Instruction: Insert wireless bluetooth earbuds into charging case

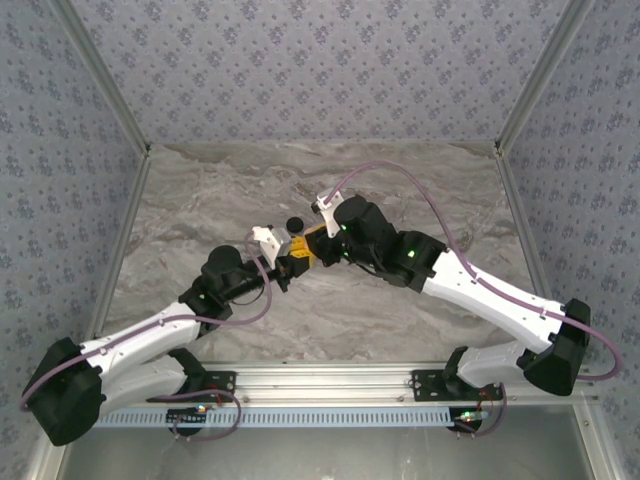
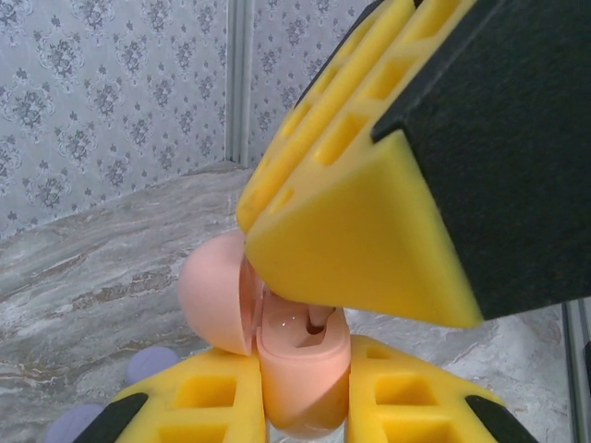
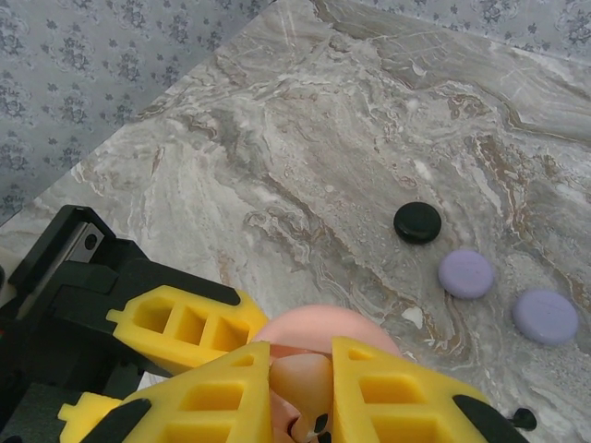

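left claw (image 2: 305, 411) clamps open case (image 2: 297, 355) | right claw (image 3: 297, 397) closed, tilted over it

The case (image 2: 305, 369) is peach-pink and the fingers (image 2: 388, 406) yellow; the bud (image 2: 315, 320) inside is perhaps pink too. The veined marble table (image 3: 305, 120) is grey-brown, with one black disc (image 3: 417, 222) and two lilac discs (image 3: 466, 274).

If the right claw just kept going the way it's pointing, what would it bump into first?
Most likely the open pink charging case, clamped in the left gripper. The right gripper aims right at its opening; the exact gap is unclear.
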Controlling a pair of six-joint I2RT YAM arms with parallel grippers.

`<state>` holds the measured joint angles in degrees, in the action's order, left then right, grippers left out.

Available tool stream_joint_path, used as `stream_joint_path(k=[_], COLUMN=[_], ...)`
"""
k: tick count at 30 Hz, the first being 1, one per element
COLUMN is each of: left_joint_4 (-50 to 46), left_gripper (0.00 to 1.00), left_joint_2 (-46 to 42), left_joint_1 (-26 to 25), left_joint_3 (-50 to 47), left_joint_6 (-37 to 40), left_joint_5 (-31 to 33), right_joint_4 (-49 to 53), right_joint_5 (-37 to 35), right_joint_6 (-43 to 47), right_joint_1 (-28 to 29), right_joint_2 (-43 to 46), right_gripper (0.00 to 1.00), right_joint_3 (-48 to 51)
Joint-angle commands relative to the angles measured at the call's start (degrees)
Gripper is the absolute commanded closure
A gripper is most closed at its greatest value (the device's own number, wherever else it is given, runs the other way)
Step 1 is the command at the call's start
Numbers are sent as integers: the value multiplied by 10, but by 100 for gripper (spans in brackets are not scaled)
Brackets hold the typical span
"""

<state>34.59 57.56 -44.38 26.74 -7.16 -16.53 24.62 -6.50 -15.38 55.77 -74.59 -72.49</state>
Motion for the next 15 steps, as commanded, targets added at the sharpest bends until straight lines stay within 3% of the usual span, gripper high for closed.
stream_joint_path(k=[1,15], left_joint_4=[30,31], left_gripper=[100,100], left_joint_2=[0,-2], left_joint_1=[-4,-4], left_joint_3=[27,24], left_joint_6=[-3,-4], left_joint_5=[-10,-6], right_joint_4=[9,23], right_joint_5=[-8,40], right_joint_6=[6,-2], right_joint_1=[4,-3], right_joint_2=[-6,-7], right_gripper=[80,73], right_joint_3=[-10,-22])
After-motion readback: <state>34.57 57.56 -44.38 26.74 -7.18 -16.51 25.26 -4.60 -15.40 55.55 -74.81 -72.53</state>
